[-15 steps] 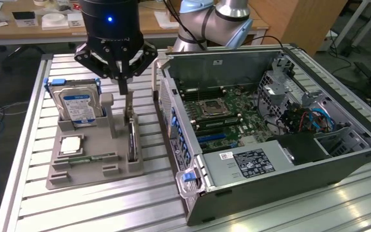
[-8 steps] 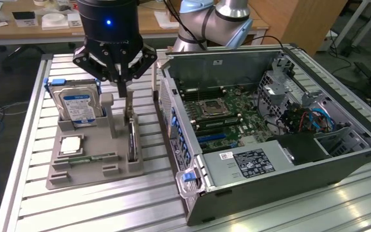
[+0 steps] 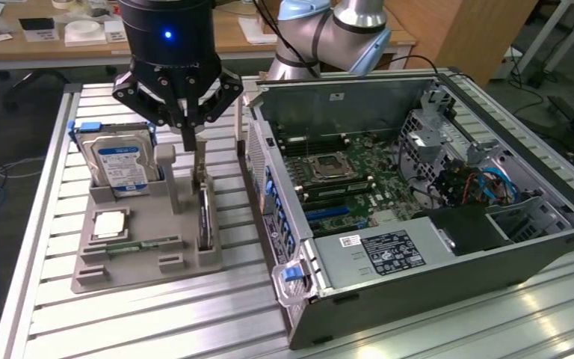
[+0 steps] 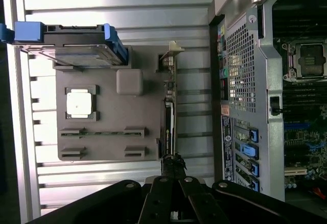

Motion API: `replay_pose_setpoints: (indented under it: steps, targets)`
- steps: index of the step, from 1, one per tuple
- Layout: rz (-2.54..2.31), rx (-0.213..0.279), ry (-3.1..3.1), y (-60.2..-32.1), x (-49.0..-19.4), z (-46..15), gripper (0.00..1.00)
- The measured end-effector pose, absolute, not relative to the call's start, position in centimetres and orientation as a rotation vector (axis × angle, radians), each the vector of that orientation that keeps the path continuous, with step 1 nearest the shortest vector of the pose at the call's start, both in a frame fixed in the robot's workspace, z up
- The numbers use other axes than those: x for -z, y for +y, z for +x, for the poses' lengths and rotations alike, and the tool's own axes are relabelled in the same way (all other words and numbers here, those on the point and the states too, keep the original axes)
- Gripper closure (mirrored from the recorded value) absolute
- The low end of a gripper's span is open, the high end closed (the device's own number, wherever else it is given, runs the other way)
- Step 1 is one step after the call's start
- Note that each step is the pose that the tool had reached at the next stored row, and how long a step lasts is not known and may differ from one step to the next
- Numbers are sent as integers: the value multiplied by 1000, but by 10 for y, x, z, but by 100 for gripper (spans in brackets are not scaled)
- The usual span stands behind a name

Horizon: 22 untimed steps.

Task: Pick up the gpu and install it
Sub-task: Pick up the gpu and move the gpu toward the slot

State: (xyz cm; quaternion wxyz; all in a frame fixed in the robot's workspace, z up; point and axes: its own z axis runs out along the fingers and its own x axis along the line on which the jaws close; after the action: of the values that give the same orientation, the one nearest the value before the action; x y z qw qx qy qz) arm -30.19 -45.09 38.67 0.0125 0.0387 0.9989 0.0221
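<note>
The pincer (image 3: 189, 129) is closed on the top edge of the graphics card (image 3: 204, 206). The card stands upright on its long edge in a slot of the grey holder (image 3: 143, 265), on the side nearest to the open computer case (image 3: 417, 224). In the wrist view, the card (image 4: 167, 112) is seen from its thin edge and the pincer (image 4: 173, 161) meets at one end of it. In the same holder, a hard drive (image 3: 119, 161) with a blue label stands upright, and a square processor chip (image 3: 110, 224) lies flat. Holder and case both rest on the slatted metal bench (image 3: 117, 329), just beside each other.
</note>
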Motion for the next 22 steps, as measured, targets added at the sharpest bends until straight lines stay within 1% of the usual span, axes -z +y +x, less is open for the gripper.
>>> replay_pose_setpoints:
  steps: [7, 8, 9, 10, 11, 13, 14, 15, 16, 17, 22]
  targets:
    - [121, -69, 3114, -451, -387, -302, 89]
    - [121, -69, 3114, -451, -387, -302, 83]
    - [121, -69, 3114, -451, -387, -302, 83]
    - [121, -69, 3114, -451, -387, -302, 77]
    - [121, -69, 3114, -451, -387, -302, 77]
    - [121, -69, 3114, -451, -387, -302, 65]
    - [121, -69, 3114, -451, -387, -302, 65]
    - [121, -69, 3114, -451, -387, -302, 59]
    - [121, -69, 3114, -451, -387, -302, 59]
    - [121, -69, 3114, -451, -387, -302, 53]
    - [121, -69, 3114, -451, -387, -302, 53]
